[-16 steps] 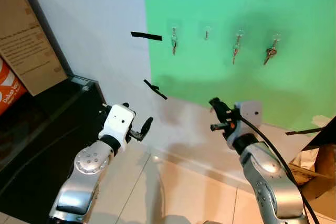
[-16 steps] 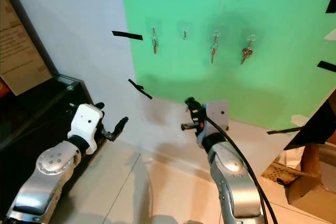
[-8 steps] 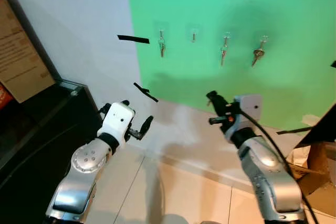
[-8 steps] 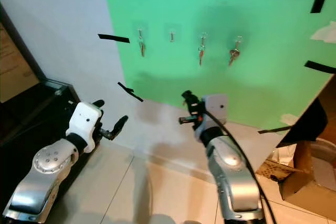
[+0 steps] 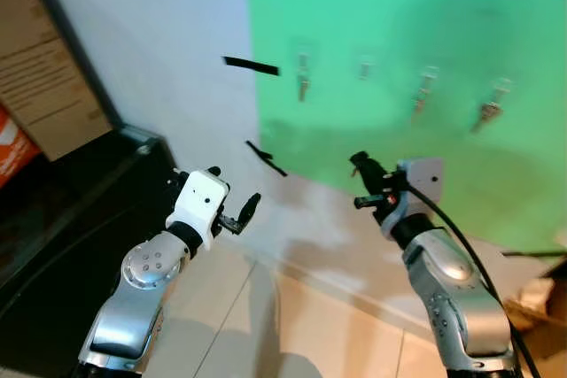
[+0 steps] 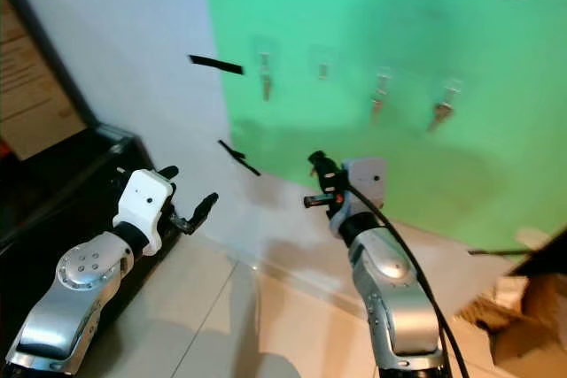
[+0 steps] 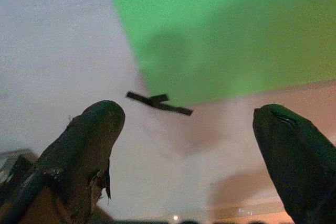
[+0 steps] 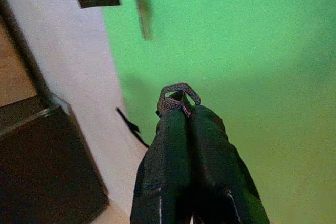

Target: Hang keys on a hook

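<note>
- The left gripper is held low near the wall, its fingers spread wide with nothing between them.
- The key is pinched by the closed fingers of the right gripper, its head sticking out past the tips along the fingers.
- The key is not yet hung; the bare hook, high on the green board, must be reached.
</note>
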You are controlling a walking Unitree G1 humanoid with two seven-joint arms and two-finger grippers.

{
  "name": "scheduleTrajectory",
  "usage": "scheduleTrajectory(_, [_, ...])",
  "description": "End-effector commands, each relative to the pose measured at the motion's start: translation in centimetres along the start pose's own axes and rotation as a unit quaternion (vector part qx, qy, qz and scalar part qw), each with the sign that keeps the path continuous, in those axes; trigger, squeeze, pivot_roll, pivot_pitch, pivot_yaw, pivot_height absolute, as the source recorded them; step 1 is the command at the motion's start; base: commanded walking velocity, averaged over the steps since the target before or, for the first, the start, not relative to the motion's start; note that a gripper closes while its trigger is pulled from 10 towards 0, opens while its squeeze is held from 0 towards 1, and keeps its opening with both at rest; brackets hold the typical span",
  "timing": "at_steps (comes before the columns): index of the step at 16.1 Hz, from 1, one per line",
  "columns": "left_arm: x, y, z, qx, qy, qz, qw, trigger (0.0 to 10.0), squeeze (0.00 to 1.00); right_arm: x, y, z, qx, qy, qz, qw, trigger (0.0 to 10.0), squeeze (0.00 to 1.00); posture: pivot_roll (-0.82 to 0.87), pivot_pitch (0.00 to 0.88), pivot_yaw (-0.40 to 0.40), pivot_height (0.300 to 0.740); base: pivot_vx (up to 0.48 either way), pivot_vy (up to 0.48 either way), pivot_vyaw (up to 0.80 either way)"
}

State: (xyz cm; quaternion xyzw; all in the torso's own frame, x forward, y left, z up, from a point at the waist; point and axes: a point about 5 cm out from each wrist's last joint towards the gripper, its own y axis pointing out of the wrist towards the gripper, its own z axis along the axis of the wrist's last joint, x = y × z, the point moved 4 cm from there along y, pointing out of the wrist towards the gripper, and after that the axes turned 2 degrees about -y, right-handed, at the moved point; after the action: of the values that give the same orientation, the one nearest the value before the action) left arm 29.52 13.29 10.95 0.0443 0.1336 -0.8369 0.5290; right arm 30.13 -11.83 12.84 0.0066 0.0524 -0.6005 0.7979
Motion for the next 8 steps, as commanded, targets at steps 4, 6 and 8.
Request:
scheduleTrajectory(4, [-0.01,-0.04,0.28,0.003,0.003,-0.002,1.000,10.0,0.12,-0.59,0.41,0.62,0.013,0.002,0.014,1.000,10.0,0.00,-0.04,0.000,0.036,0.740,0.322,0.000,0.00])
scheduleTrajectory(6, [0.05,-0.03,0.31,0.003,0.004,-0.003,1.000,10.0,0.12,-0.60,0.42,0.63,0.013,0.002,0.014,1.000,10.0,0.00,-0.04,0.000,0.036,0.740,0.326,0.000,0.00])
scheduleTrajectory(8, [0.14,0.00,0.34,0.003,0.004,-0.006,1.000,10.0,0.12,-0.63,0.47,0.63,0.014,0.001,0.014,1.000,10.0,0.00,-0.04,0.000,0.038,0.740,0.324,0.000,0.00])
